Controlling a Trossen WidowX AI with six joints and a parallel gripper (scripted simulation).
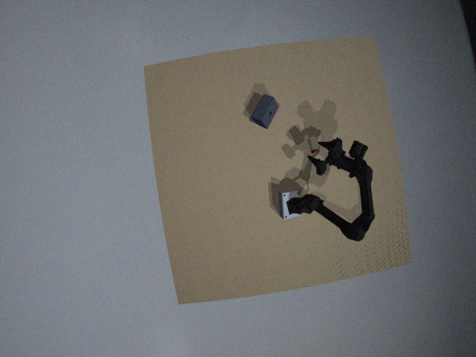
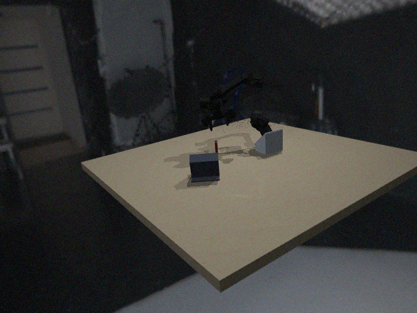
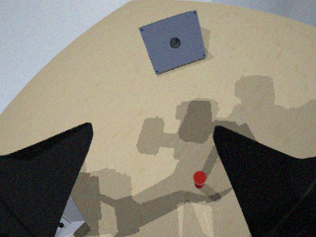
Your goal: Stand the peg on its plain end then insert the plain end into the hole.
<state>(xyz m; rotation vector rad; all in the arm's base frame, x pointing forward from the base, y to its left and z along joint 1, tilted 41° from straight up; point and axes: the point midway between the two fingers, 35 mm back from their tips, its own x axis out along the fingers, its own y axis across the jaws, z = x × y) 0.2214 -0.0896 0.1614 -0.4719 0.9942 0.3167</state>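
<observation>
The red peg (image 1: 314, 151) (image 2: 215, 147) (image 3: 199, 178) stands upright on the table. The wrist view looks down on its red top, with a thin pale line just below it; its lower end is not clear there. My gripper (image 1: 313, 149) (image 2: 219, 127) (image 3: 154, 130) is wide open and empty, high above the peg. In the wrist view the peg shows between the fingers, closer to the right one. The blue-grey sloped panel (image 1: 262, 109) (image 2: 204, 169) (image 3: 165, 56) stands apart from the peg. Its round hole (image 1: 270, 113) (image 3: 175, 42) is dark and empty.
The arm's pale base block (image 1: 285, 209) (image 2: 274, 143) (image 3: 73, 217) sits on the wooden table (image 1: 215, 153) (image 2: 269, 202). The arm bends out to one side of it. Shadows of the arm and gripper fall around the peg.
</observation>
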